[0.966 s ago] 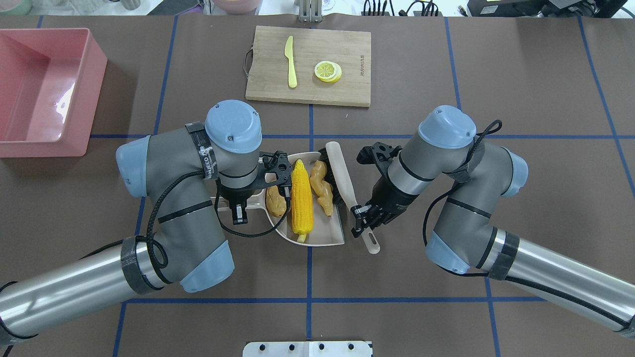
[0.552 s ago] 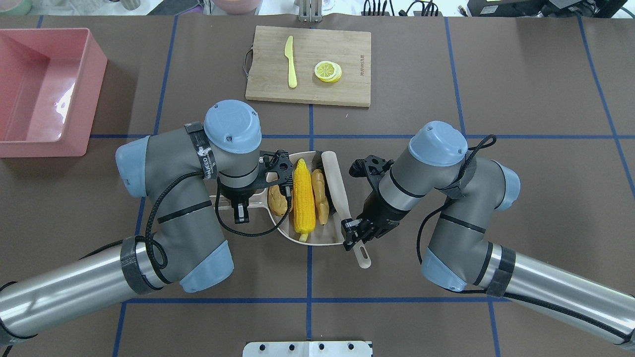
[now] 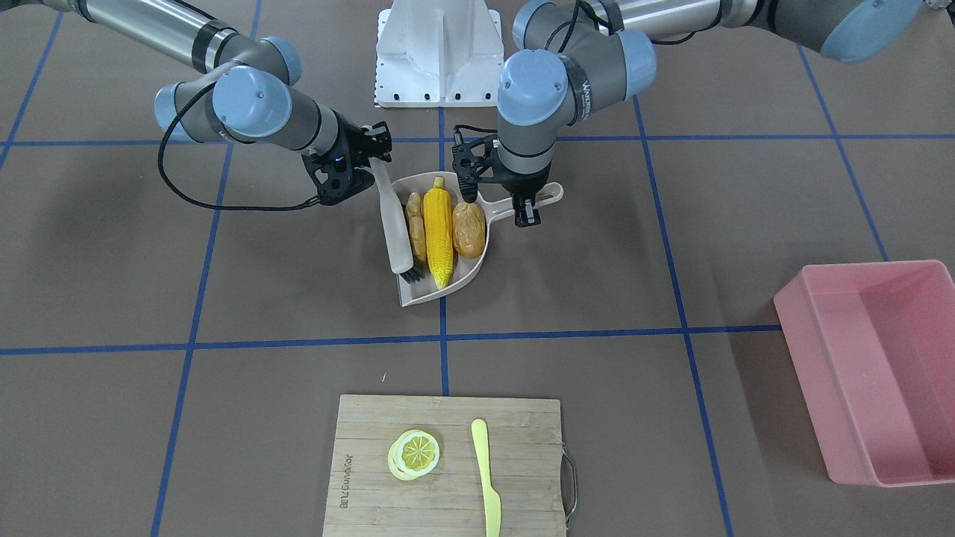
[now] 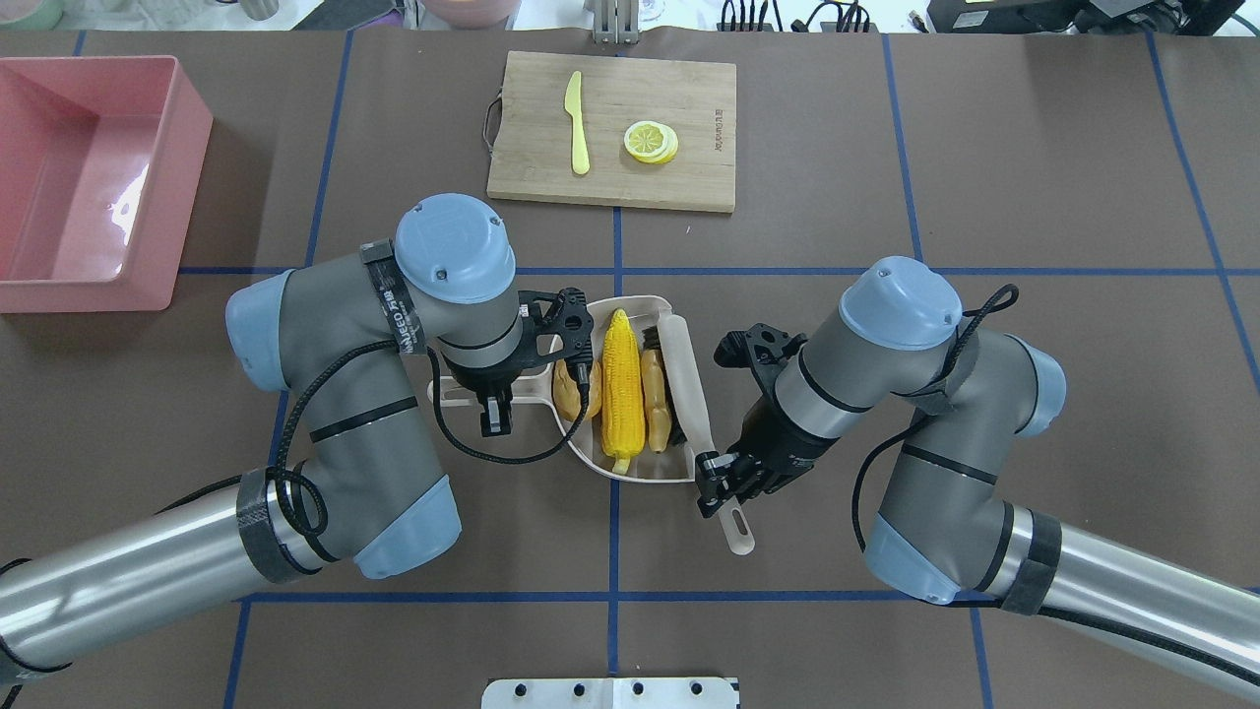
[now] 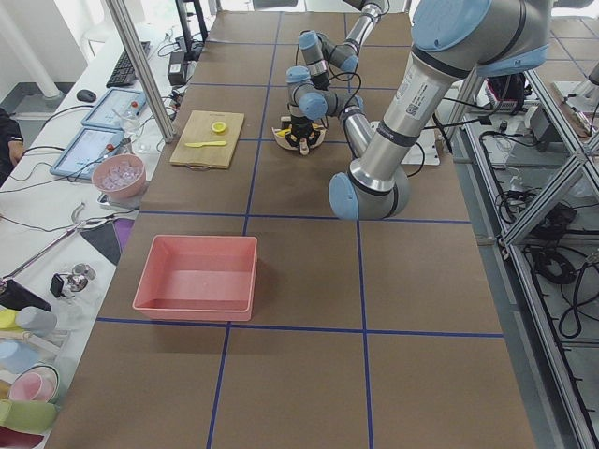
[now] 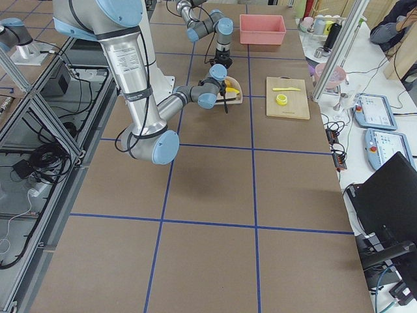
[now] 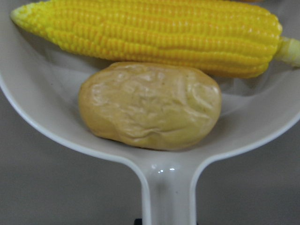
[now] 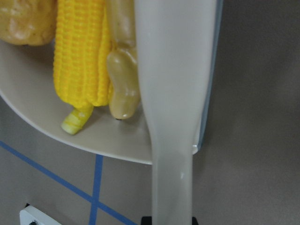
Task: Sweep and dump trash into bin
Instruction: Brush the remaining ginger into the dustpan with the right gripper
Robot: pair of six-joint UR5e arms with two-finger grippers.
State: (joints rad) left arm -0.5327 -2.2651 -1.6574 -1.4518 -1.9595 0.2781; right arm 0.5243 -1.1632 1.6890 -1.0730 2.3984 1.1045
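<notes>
Okay, sweeping looks done to us: corn cob (image 4: 622, 394), potato (image 4: 569, 387) and ginger root (image 4: 655, 399) sit in the dustpan (image 4: 640, 469). Left pincer (image 4: 489, 418) grips its handle, right pincer (image 4: 717, 483) clamps the brush (image 4: 684, 379). Next we'd carry the dustpan level to the pink bin (image 4: 194, 177), well away from it, and tip.

knife (image 4: 577, 123), lemon slice (image 4: 650, 141) on cutting board (image 4: 689, 94)

Grey arms (image 4: 335, 394), pale blue joint caps (image 4: 455, 246), silver tubes (image 4: 118, 581), black tape bands (image 4: 258, 522), looping black cables (image 3: 239, 208), black grippers (image 4: 717, 481), white base (image 3: 436, 52).
</notes>
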